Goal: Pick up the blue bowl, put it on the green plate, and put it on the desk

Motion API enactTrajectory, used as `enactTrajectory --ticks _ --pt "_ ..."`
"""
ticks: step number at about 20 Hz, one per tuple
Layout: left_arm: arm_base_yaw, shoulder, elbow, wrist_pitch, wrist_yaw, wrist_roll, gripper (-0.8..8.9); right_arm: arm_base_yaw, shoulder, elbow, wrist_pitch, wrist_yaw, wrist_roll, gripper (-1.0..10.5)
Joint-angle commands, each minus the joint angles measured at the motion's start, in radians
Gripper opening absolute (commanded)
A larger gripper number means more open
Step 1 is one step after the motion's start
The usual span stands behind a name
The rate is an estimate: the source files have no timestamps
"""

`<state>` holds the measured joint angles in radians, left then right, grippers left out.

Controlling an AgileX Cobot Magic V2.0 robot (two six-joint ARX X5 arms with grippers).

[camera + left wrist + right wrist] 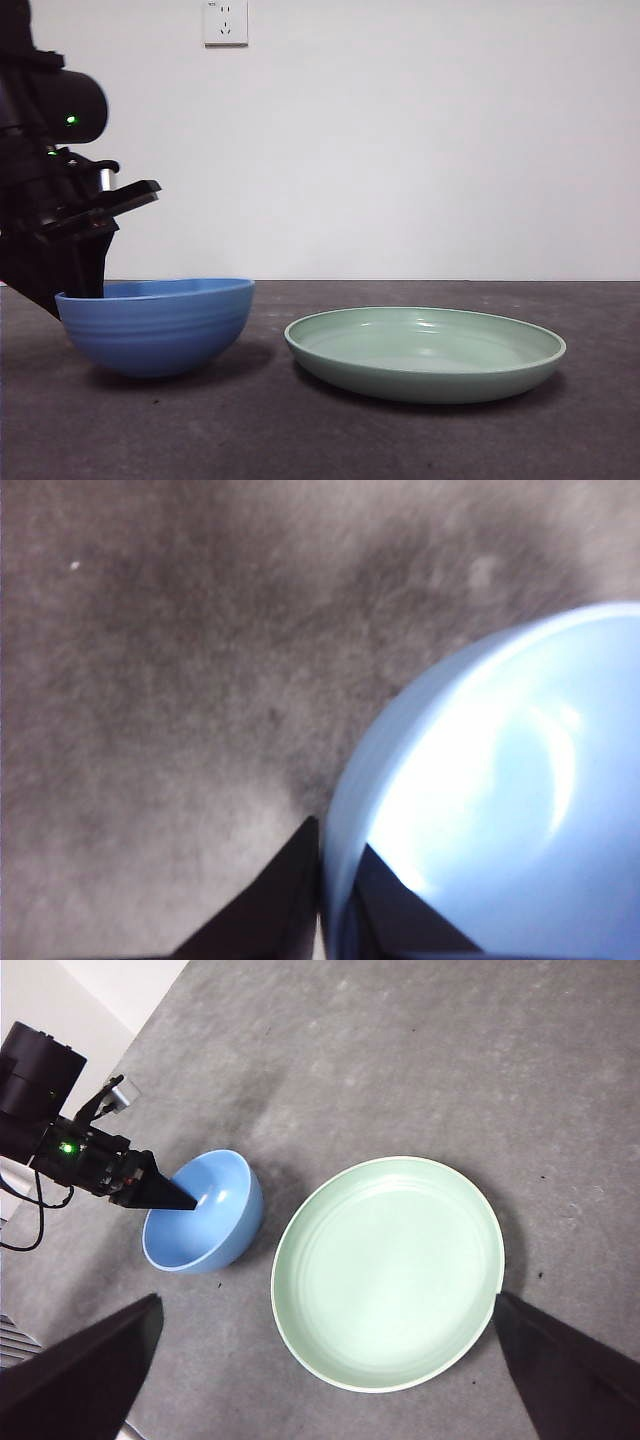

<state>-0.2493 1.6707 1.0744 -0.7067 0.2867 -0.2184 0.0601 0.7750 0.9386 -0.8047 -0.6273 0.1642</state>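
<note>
The blue bowl (155, 325) sits on the desk (320, 440), just beside the green plate (425, 350) but not touching it. Your left gripper (335, 890) reaches steeply down from the side away from the plate, jaws straddling the bowl's rim, one inside, one outside, pinched close on the thin wall. With so narrow a hold, the bowl could tilt or slip when lifted. Your right gripper (320, 1380) hangs high above, jaws wide apart.
</note>
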Motion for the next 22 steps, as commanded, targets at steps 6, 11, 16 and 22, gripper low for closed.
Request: enactTrajectory --ticks 6,11,16,22 --pt "-0.182 0.021 0.274 -0.094 -0.105 -0.091 0.1 0.008 0.008 0.019 0.013 0.008 -0.015 6.1" --pt "-0.299 0.089 0.463 -0.088 -0.106 -0.141 0.1 0.021 0.008 0.019 0.013 0.029 -0.017 6.1" --pt "-0.402 0.243 0.618 -0.142 -0.106 -0.135 0.1 0.021 0.008 0.019 0.013 0.029 -0.017 6.1" --pt "-0.447 0.404 0.7 -0.165 -0.106 -0.1 0.09 0.021 0.008 0.019 0.011 0.029 -0.016 6.1"
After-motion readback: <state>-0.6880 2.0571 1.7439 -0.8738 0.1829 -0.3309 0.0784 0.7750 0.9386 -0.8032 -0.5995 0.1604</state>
